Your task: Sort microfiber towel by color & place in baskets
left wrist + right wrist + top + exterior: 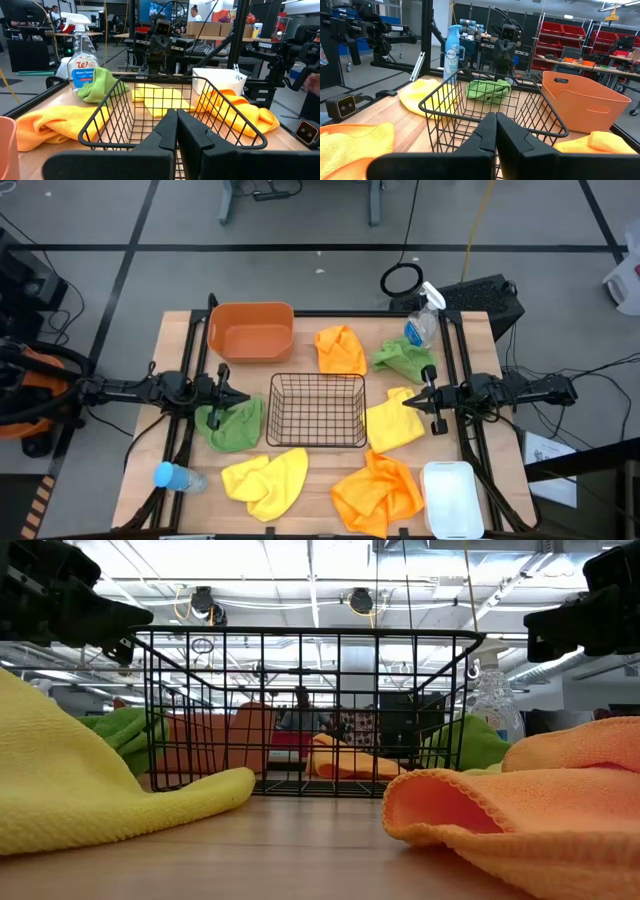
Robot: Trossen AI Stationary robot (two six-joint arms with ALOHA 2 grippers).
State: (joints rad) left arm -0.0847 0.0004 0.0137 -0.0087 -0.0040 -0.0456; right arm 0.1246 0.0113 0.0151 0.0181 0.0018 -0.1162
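Six towels lie flat on the table: orange (pixel 340 348) and green (pixel 403 358) at the far side, yellow (pixel 393 420) right of the black wire basket (pixel 318 410), green (pixel 230 425) left of it, and yellow (pixel 266 480) and orange (pixel 377 492) near the front. The orange tub (pixel 250 330) stands far left and the white bin (pixel 447 498) near right. My left gripper (pixel 243 397) is shut, raised over the left green towel and pointing at the basket. My right gripper (pixel 405 401) is shut, raised over the right yellow towel and facing the basket from the other side.
A clear spray bottle (pixel 422 320) stands at the far right beside the green towel. A blue-capped bottle (pixel 175 476) stands near the front left corner. Bare wood shows between the front towels and the basket.
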